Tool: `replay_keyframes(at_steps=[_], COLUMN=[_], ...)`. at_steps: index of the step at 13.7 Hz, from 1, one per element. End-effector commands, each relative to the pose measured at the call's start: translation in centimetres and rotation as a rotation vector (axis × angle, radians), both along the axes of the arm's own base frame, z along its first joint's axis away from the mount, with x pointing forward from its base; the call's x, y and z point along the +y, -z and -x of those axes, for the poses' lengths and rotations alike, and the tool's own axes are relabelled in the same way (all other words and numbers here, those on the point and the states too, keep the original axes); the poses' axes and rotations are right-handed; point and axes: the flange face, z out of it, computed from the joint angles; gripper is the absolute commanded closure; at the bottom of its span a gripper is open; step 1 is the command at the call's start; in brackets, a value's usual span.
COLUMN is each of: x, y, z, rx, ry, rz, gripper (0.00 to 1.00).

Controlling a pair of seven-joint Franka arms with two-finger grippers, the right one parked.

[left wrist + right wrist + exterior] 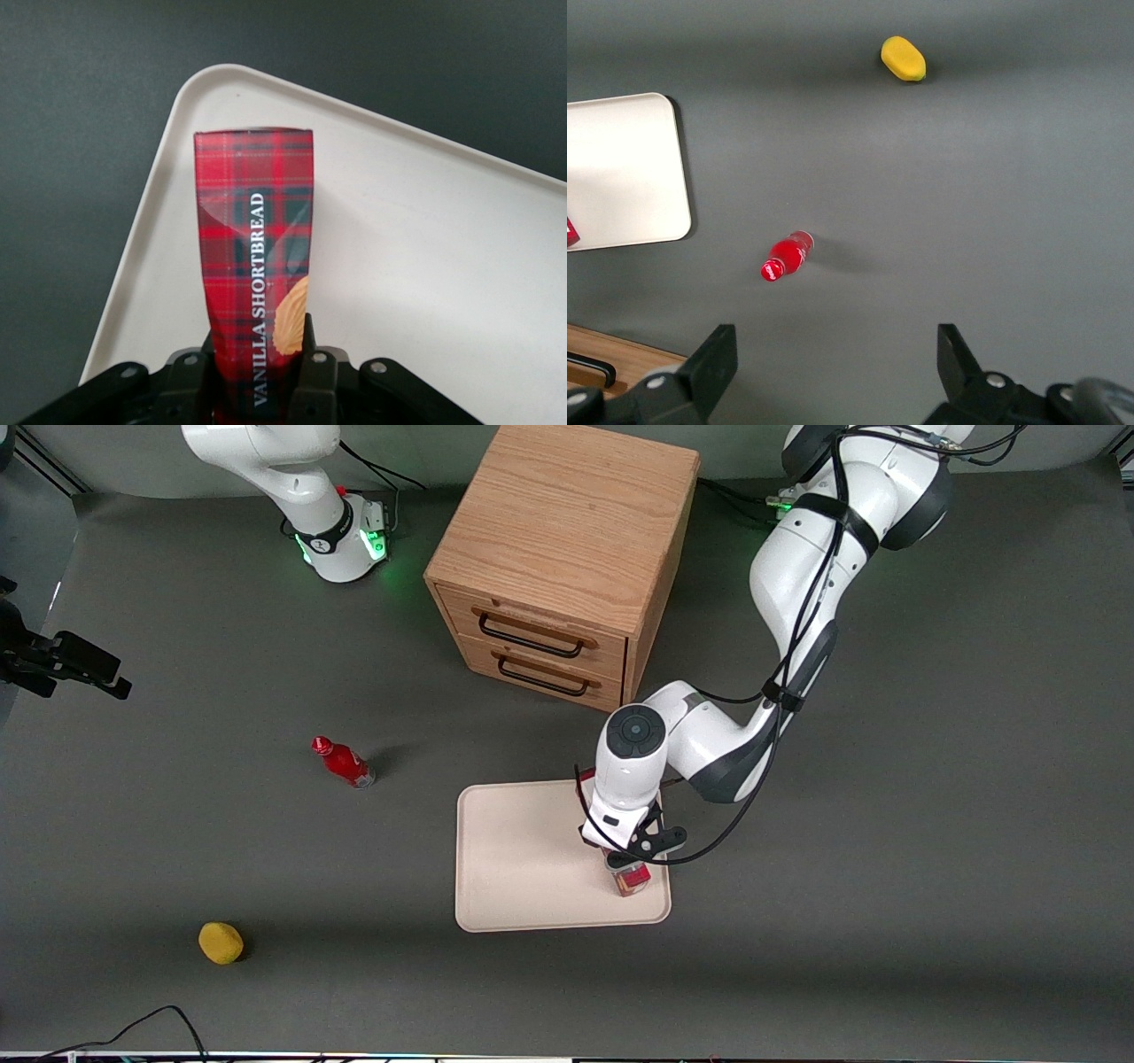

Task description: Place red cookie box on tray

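The red cookie box (257,239), tartan-patterned with a biscuit picture and "VANILLA SHORTBREAD" lettering, sits between the fingers (312,359) of my gripper (259,354), which is shut on it. The box lies lengthwise over the cream tray (425,266), its end pointing toward a rounded tray corner. From the front, the gripper (625,859) hangs over the tray (523,859) along its edge nearest the working arm. The box end (632,880) pokes out below the hand. Whether the box rests on the tray surface cannot be told.
A wooden two-drawer cabinet (558,558) stands farther from the front camera than the tray. A small red bottle (344,762) and a yellow rounded object (221,942) lie toward the parked arm's end of the table.
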Motion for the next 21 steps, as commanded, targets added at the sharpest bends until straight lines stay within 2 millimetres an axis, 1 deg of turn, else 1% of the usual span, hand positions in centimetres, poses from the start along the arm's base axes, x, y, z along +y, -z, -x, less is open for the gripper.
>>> replay_keyframes(at_steps=[1,3,4,5,6,7,9,12,13,15,17,18,19,20,21], x=[-0.5,-0.5,-0.5,-0.5,-0.5,-0.5,-0.5,-0.3,-0.5,0.6,2.0,3.1,4.5,6.3,8.4], y=[0.6,0.9,1.0,1.0,0.9,0.8,-0.1,-2.1,-3.1,-5.4,-9.2,-10.6,-12.7,-15.3,-17.0], z=[0.6,0.6,0.6,0.6,0.6,0.6,0.5,0.5,0.9,1.1,1.2,1.3,1.1,1.1,1.3], rx=[-0.028,-0.028,-0.027,-0.026,-0.027,-0.028,-0.029,-0.015,0.004,0.079,0.124,0.156,0.195,0.222,0.248], ry=[0.044,0.048,0.048,0.048,0.047,0.050,0.044,0.037,0.037,0.059,0.094,0.117,0.154,0.196,0.232], rz=[-0.030,-0.035,-0.036,-0.035,-0.034,-0.034,-0.027,-0.043,-0.045,-0.052,-0.072,-0.089,-0.073,-0.057,-0.074], gripper=[0.65,0.61,0.50,0.31,0.04,0.00,0.00,0.00,0.00,0.00,0.00,0.00,0.00,0.00,0.00])
